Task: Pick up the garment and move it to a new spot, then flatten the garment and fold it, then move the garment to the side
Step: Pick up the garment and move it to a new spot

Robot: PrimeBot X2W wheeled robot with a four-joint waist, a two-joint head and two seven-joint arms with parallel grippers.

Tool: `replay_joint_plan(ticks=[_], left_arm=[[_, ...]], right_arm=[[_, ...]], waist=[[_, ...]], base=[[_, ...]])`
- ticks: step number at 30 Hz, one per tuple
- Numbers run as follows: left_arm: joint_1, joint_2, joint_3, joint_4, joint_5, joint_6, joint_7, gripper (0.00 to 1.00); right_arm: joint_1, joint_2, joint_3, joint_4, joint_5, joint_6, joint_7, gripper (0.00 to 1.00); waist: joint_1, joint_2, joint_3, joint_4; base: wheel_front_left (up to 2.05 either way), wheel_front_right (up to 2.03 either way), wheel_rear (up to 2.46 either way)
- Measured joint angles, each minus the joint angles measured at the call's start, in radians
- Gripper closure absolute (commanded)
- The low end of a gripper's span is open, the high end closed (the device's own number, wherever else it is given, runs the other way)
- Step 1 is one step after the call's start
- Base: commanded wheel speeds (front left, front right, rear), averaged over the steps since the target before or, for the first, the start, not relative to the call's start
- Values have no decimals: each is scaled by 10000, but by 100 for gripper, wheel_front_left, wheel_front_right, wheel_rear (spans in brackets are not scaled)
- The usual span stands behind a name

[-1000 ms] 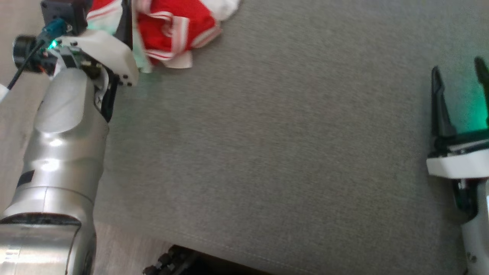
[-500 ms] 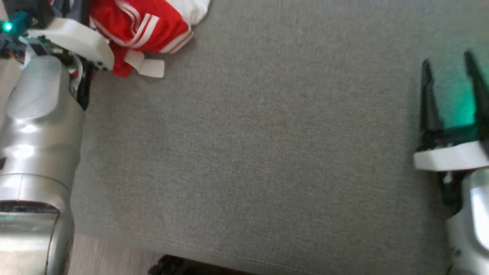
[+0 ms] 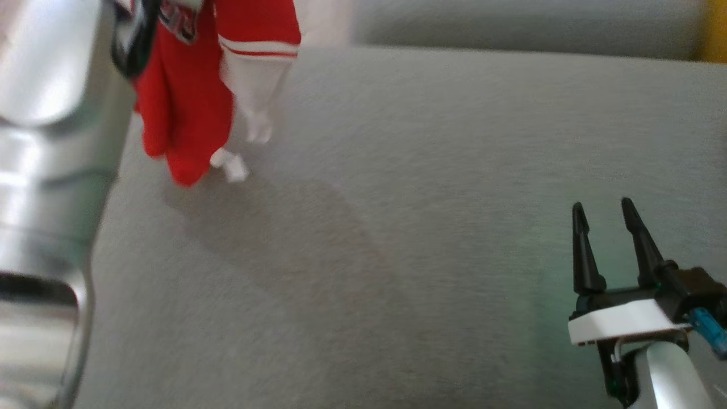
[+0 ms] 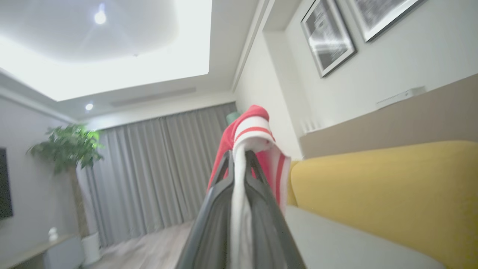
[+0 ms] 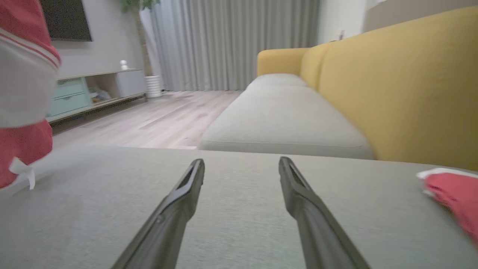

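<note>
transfer step: left gripper (image 4: 239, 154) clamped tight on garment (image 3: 182, 113) draped past its fingertips, right gripper (image 3: 606, 220) spread wide, empty; next move likely lowering cloth onto cushion (image 3: 397, 238).

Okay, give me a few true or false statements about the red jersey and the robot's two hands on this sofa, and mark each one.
1. The left hand is shut on the garment. True.
2. The right hand grips a sleeve. False: it is open and empty, over the grey cushion.
3. The garment lies spread flat. False: it hangs bunched from the left hand.
4. A smaller red piece lies on the grey cushion. True.
5. The sofa backrest is blue. False: it is yellow.
</note>
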Motion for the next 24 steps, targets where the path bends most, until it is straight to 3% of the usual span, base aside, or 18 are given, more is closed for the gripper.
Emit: replay_joint_plan(ticks=[4,10,15,19,20,21,22,24], left_arm=[[-1110,-8,-673,-263,-240,0,234,100],[-1453,-552,-1651,109,-779,-2,500,100],[-634,-627,-3053,403,-1101,0,721,100],[940,-711,-4261,853,-1283,-2,545,100],[1416,-708,-4512,1051,-1250,-2,414,96],[1882,-725,-4631,1290,-1227,2,307,30],[2318,-782,-4656,1517,-1231,82,213,0],[3038,-917,-4451,1762,-1248,554,92,0]], right_arm=[[207,127,-115,-107,96,0,2,0],[250,140,-90,-259,600,0,2,0],[223,140,157,-378,901,0,2,0],[85,142,357,-403,1108,0,2,0],[-21,142,416,-401,1147,0,2,0],[-147,142,508,-405,1145,0,2,0],[-264,142,573,-403,1145,0,2,0],[-413,144,635,-359,1145,0,2,0]], waist=[[0,0,-573,-990],[2,0,-966,-2421],[2,0,-722,-3244],[8,0,-17,-3527],[8,0,177,-3568],[8,0,370,-3599],[8,0,562,-3618],[9,-1,886,-3624]], base=[[0,0,0],[0,0,0],[0,0,0],[0,0,0],[0,0,0],[0,0,0],[0,0,0],[0,0,0]])
